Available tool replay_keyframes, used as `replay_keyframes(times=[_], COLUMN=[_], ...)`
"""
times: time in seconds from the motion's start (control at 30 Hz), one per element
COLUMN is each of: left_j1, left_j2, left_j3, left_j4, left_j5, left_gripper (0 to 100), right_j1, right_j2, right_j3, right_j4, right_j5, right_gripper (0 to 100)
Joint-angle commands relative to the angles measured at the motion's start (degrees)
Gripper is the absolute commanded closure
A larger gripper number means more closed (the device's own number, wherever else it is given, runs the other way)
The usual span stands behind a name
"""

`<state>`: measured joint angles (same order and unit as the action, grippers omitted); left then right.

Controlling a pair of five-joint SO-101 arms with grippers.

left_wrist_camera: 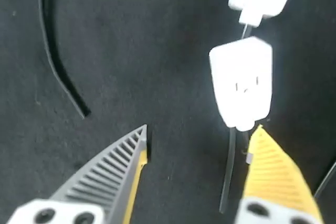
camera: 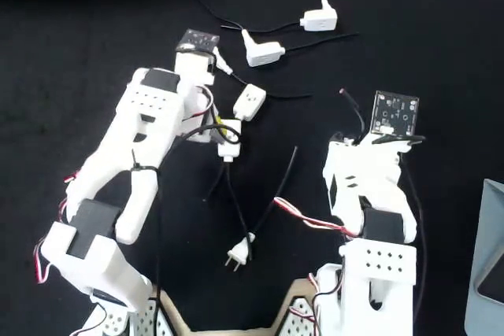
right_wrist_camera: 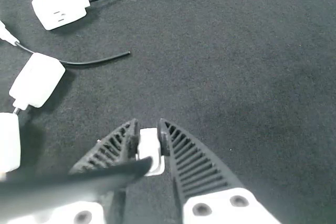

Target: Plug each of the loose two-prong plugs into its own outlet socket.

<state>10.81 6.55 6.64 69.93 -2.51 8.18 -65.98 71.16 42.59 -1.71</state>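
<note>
**Operator:** Where was your left end effector?

**Me:** My left end effector [left_wrist_camera: 202,132] hung low over the black table [camera: 441,53], left of centre. Its fingers [left_wrist_camera: 128,153] were spread wide and held nothing. The near socket [left_wrist_camera: 242,85] lay face up with its two slots showing. It sat just beside my yellow finger, not between the two fingers.

**Operator:** And the other sockets?

**Me:** They were strung out toward 1 o'clock from the near socket. The second socket [camera: 250,101] lay just beside it. The third socket [camera: 264,51] was farther along, and the fourth socket [camera: 319,17] was farthest, near the table's far edge. All of them were white and lay flat on the table.

**Operator:** What about the plug?

**Me:** The loose plug [camera: 239,254] lay at 6 o'clock from the near socket, well apart from it and close to my two bases. Its two prongs were bare and pointed toward 7 o'clock. They were in no socket. Its black cord [camera: 232,198] ran back toward 1 o'clock, to the right of the near socket.

**Operator:** And your right side?

**Me:** My right end effector [right_wrist_camera: 148,125] was clamped on a small white piece [right_wrist_camera: 149,153], pinched between the fingertips. I could not tell whether that piece was a plug. The end effector stood at 3 o'clock from the near socket, well apart from it and from all the sockets, low over bare table.
</note>
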Motion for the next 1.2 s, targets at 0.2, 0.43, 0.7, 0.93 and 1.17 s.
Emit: replay_keyframes(times=[0.2, 0.43, 0.7, 0.93, 1.17], left_j1=[1.9, 5.7, 6.5, 6.5, 5.8], left_j2=[3.1, 15.5, 16.3, 7.0, -5.2], left_j3=[3.7, -2.8, -7.9, -7.6, -7.3], left_j4=[-16.4, -14.7, -11.1, -4.4, 5.1], left_j5=[4.5, 4.4, 4.5, 4.0, -5.4], left_gripper=[69, 77, 91, 97, 97], right_j1=[0.4, 0.4, 0.4, 0.4, 0.4], right_j2=[-0.3, -0.3, -0.3, -0.3, -0.3], right_j3=[-0.9, -0.8, -0.8, -0.8, -0.8], right_j4=[-0.7, -0.7, -0.7, -0.7, -0.7], right_j5=[0.2, 0.2, 0.3, 0.3, 0.3], right_gripper=[98.7, 98.7, 98.7, 98.7, 98.7])
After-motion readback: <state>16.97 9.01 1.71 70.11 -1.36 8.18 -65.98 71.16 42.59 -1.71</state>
